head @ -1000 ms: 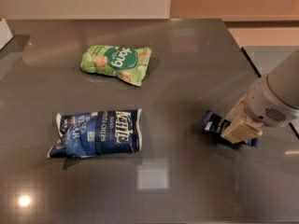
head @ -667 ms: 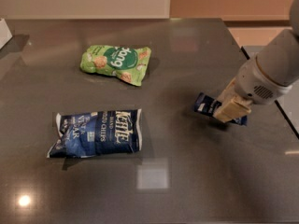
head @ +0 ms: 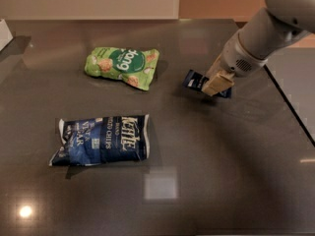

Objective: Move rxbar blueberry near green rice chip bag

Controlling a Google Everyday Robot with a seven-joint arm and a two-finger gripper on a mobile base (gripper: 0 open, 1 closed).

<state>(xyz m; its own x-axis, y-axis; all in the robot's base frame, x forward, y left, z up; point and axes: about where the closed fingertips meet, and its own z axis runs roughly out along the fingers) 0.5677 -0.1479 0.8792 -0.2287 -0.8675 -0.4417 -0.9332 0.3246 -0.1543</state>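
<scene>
The rxbar blueberry (head: 193, 80) is a slim dark navy bar, held off the dark table right of centre, partly hidden by the fingers. My gripper (head: 215, 85) is shut on it, with the arm coming in from the upper right. The green rice chip bag (head: 123, 66) lies flat at the upper middle-left, a short way left of the bar. The two do not touch.
A large navy Kettle chip bag (head: 101, 139) lies at the lower left. The table's right edge (head: 290, 107) runs diagonally past the arm. A white object (head: 4, 33) sits at the far left edge.
My gripper has carried the rxbar up and to the left, from the lower right of the table toward the green bag.
</scene>
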